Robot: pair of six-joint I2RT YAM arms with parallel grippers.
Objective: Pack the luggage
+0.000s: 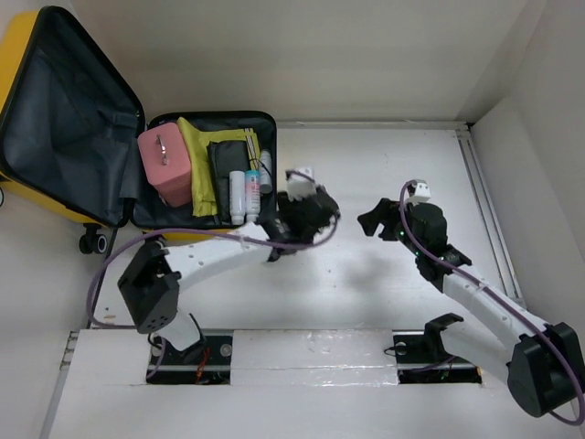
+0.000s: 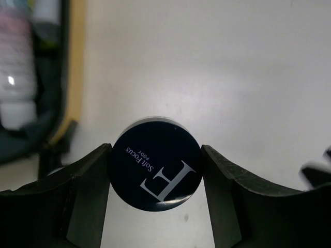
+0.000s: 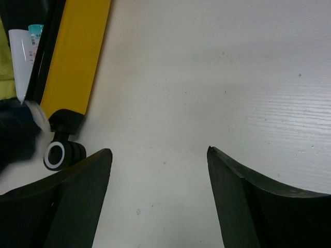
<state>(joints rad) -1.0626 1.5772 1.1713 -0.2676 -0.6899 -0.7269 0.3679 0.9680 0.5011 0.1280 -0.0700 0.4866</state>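
Left wrist view shows the left gripper (image 2: 155, 175) clamped on a small round dark jar (image 2: 155, 166), one finger pressing each side of its lid, above the white table (image 2: 217, 62). At ten o'clock from those fingers lies the luggage (image 2: 77, 67), its yellow edge blurred. Right wrist view shows the right gripper (image 3: 159, 175) with fingers apart and holding nothing; the luggage's yellow shell and a black wheel (image 3: 58, 154) sit at nine to eleven o'clock. From overhead, the luggage (image 1: 18, 55) lies open at top left, holding a pink case (image 1: 164, 165).
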